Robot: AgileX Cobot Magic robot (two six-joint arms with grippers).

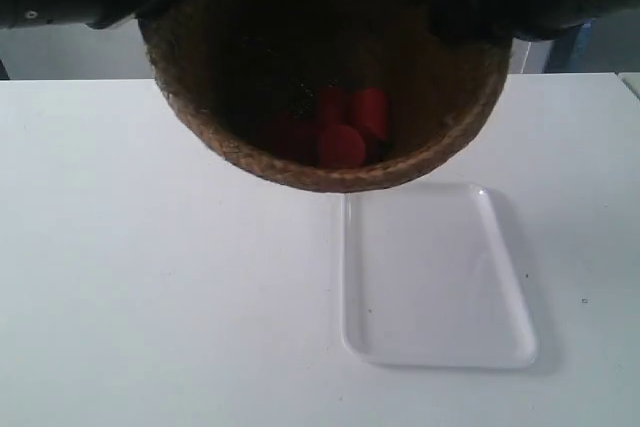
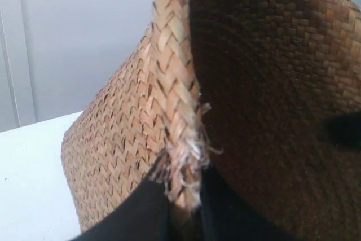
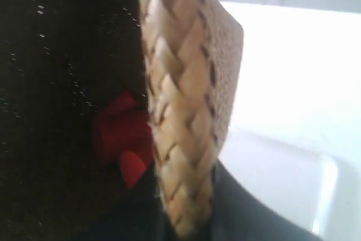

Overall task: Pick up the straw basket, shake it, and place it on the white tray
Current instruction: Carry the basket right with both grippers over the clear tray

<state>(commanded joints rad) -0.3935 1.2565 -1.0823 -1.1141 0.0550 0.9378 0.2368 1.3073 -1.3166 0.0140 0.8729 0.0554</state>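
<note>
The straw basket (image 1: pixel 330 97) hangs in the air above the table, tilted so its dark inside faces the exterior camera. Red blocks (image 1: pixel 345 127) lie in its bottom. The arm at the exterior view's left and the arm at its right each hold the rim at opposite sides. My left gripper (image 2: pixel 183 207) is shut on the braided rim (image 2: pixel 175 111), one finger outside, one inside. My right gripper (image 3: pixel 189 218) pinches the opposite rim (image 3: pixel 180 111) the same way; red blocks (image 3: pixel 121 134) show inside. The white tray (image 1: pixel 435 277) lies flat below and right of the basket.
A white table (image 1: pixel 150 297) spreads under everything. A pale wall (image 2: pixel 73 38) stands behind it. In the right wrist view the tray's rim (image 3: pixel 327 190) shows beneath the basket's outer wall.
</note>
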